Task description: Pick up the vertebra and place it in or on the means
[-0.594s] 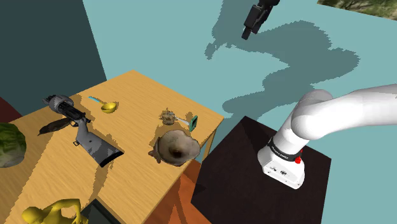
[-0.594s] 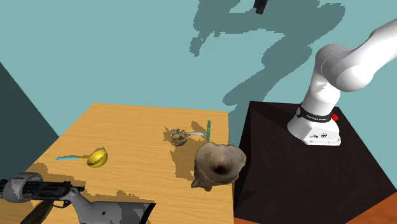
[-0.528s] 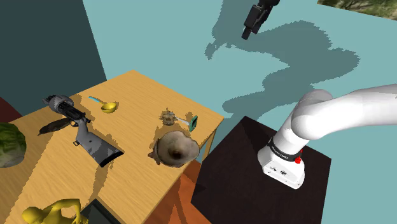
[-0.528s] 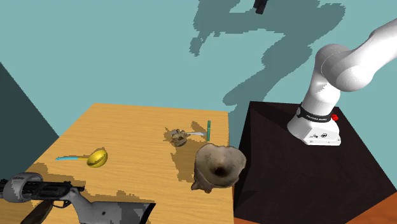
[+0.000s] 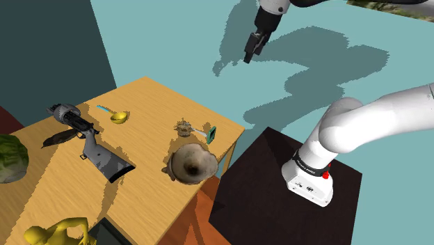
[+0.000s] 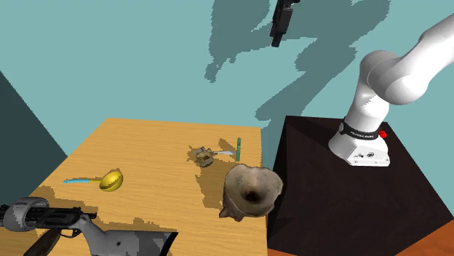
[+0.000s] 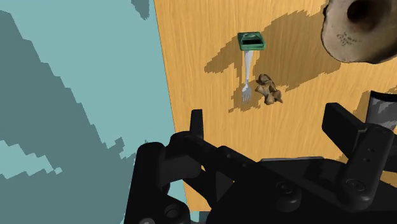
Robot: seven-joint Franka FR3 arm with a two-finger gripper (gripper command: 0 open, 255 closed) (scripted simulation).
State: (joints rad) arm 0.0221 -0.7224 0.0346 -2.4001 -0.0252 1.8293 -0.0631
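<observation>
The vertebra [image 5: 184,127] [image 6: 204,156] [image 7: 268,90] is a small knobbly brown bone lying near the wooden table's [image 5: 139,97] far edge. Close beside it is a grey fork with a green handle [image 5: 206,131] [image 6: 234,150] [image 7: 249,56]. A big brown hollow vessel [image 5: 191,162] [image 6: 250,190] [image 7: 359,28] rests by the table edge nearest the stand. My gripper [image 5: 249,54] [image 6: 277,36] [image 7: 267,119] hangs high in the air above and beyond the table's far edge. Its fingers stand apart with nothing between them, and the vertebra lies far below.
A dark gun with a grey stock [image 5: 90,139] [image 6: 87,227] lies across the table, with a yellow spoon [image 5: 118,116] [image 6: 109,180] beyond it. A mossy rock [image 5: 10,156], a yellow figure [image 5: 59,233] and a dark flat slab [image 5: 111,233] sit near the front. The black stand [image 5: 278,202] adjoins the table.
The gripper has swung lower and toward the shoulder view's left, closer over the table's far edge. Nothing on the table has moved.
</observation>
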